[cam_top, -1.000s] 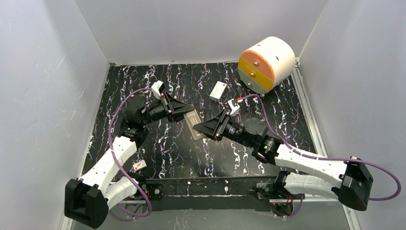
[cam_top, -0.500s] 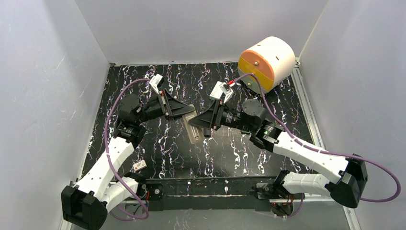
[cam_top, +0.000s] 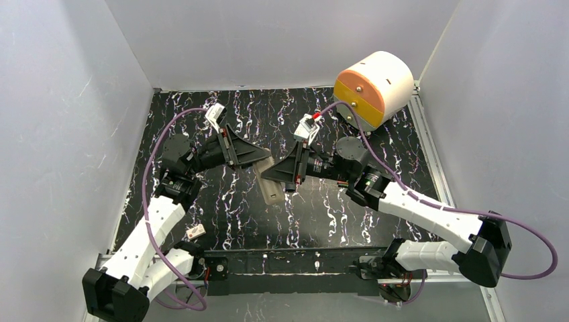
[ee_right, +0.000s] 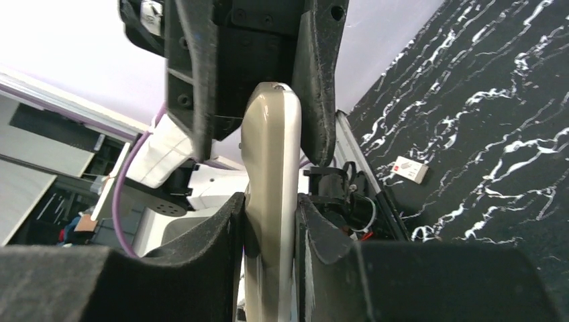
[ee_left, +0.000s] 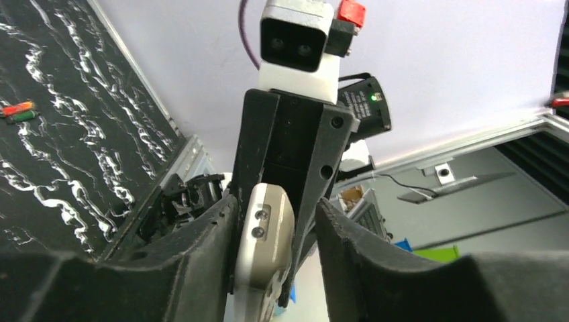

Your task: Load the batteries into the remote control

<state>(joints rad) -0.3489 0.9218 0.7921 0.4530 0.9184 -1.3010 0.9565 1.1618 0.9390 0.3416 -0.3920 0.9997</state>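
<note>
The remote control [cam_top: 271, 186], beige back showing, hangs in the air over the middle of the mat between both grippers. My right gripper [ee_right: 270, 201] is shut on its lower part, both pads pressed flat on its sides. Around its top end stands my left gripper [ee_left: 275, 205], open: the remote control [ee_left: 266, 235] rests against one finger [ee_left: 201, 248] and a gap shows at the other. In the top view the two grippers [cam_top: 260, 156] [cam_top: 276, 172] meet head-on. Two batteries [ee_left: 17, 111], one red and one green, lie on the mat; the right arm hides all but their ends in the top view.
A cream and orange drum [cam_top: 373, 86] stands at the back right corner. A small white piece with a red mark [cam_top: 196, 232] lies near the front left by the left arm. White walls enclose the black marbled mat [cam_top: 221, 201].
The right gripper has swung up and left, opened, then closed on the remote. The left gripper's jaws have loosened. Both wrists have drifted a little left with the remote.
</note>
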